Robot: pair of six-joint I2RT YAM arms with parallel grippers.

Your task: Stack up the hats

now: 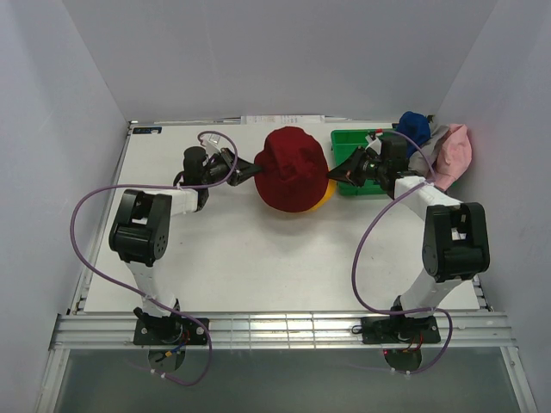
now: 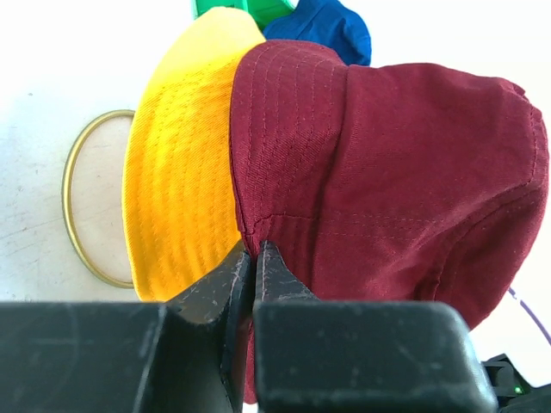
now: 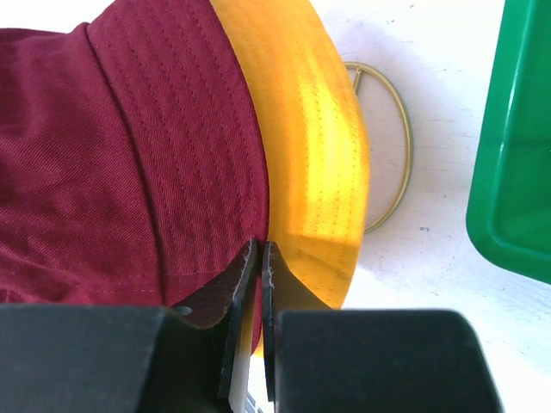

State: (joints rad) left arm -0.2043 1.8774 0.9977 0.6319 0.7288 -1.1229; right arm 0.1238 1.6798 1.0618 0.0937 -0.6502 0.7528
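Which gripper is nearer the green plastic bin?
Right. The right gripper pinches the brim of the dark red fabric bucket hat, just beside the green plastic bin; the left gripper pinches the opposite brim, across the hat.

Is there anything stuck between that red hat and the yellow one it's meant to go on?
Nothing visible. The dark red hat already lies directly over the yellow hat, with only the yellow brim peeking out. The left gripper and right gripper pinch the red brim on opposite sides.
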